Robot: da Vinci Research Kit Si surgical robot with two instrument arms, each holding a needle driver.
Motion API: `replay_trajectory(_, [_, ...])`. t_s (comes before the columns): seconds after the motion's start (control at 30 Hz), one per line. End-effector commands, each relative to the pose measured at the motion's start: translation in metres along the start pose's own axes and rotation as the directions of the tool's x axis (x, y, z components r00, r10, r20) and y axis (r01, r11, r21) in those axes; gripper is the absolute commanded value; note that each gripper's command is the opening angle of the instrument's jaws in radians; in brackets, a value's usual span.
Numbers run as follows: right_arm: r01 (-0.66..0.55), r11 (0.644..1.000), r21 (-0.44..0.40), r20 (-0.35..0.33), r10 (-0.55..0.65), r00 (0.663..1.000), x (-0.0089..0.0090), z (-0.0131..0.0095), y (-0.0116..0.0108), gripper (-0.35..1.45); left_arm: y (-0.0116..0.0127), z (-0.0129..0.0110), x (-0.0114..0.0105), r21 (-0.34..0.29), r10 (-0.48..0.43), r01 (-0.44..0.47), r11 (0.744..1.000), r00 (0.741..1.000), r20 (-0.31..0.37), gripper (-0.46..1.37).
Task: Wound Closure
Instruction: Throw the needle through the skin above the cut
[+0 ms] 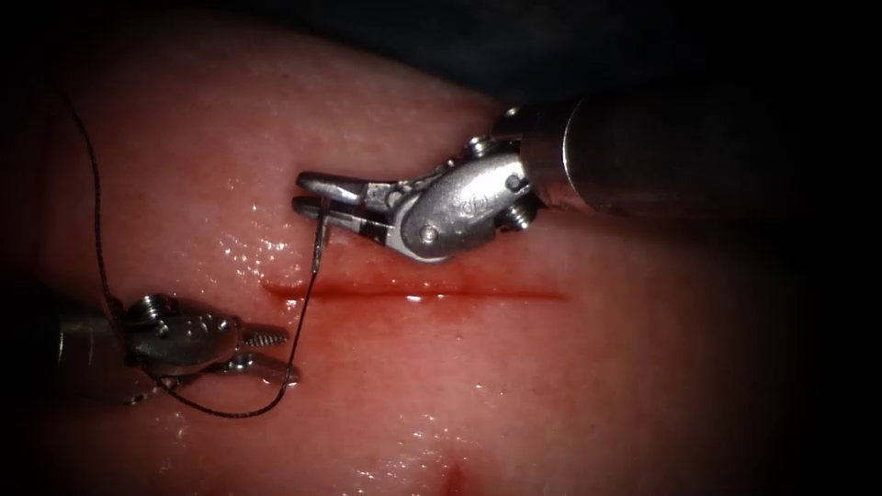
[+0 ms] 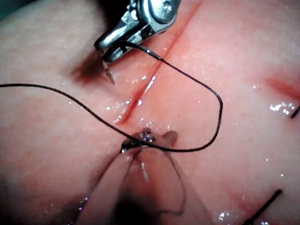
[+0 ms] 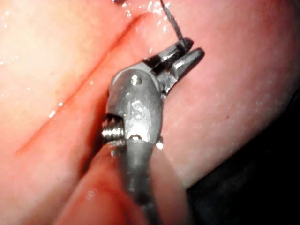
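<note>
The cut (image 1: 413,292) runs across the tissue (image 1: 588,386), lined with red fluid. My right tool (image 1: 317,196) is above the cut's left end, its jaws shut on the curved needle (image 1: 318,246) partway along its curve. In the left wrist view the needle's tip (image 2: 110,77) points down at the tissue beside the cut and is not buried. Dark thread (image 1: 296,344) leaves the needle's tail, crosses the cut, loops below my left tool (image 1: 271,354) and climbs away at the far left. My left tool lies below the cut's left end, jaws open and holding nothing; thread (image 2: 187,150) crosses by its tips (image 2: 146,136).
Two cut ends of thread (image 2: 267,204) (image 2: 295,111) lie on the tissue in the left wrist view. A small red mark (image 1: 451,478) sits near the front edge. The tissue's far edge (image 1: 459,92) drops into dark background behind the right tool's shaft (image 1: 643,156).
</note>
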Motion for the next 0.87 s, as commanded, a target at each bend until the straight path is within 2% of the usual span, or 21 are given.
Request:
replay_trajectory(0.03, [0.000, 1.000, 0.000, -0.001, 0.000, 1.000, 0.0001, -0.0001, 0.0001, -0.35, 0.0000, 0.0000, 0.0000, -0.004, 0.001, -0.001, 1.000, 1.000, 0.000, 0.18])
replay_trajectory(0.87, [0.009, 1.000, 0.011, 0.005, -0.009, 1.000, -0.0004, -0.0002, -0.0005, -0.35, -0.0001, 0.0000, 0.0000, -0.004, 0.001, -0.001, 1.000, 1.000, 0.000, 0.16])
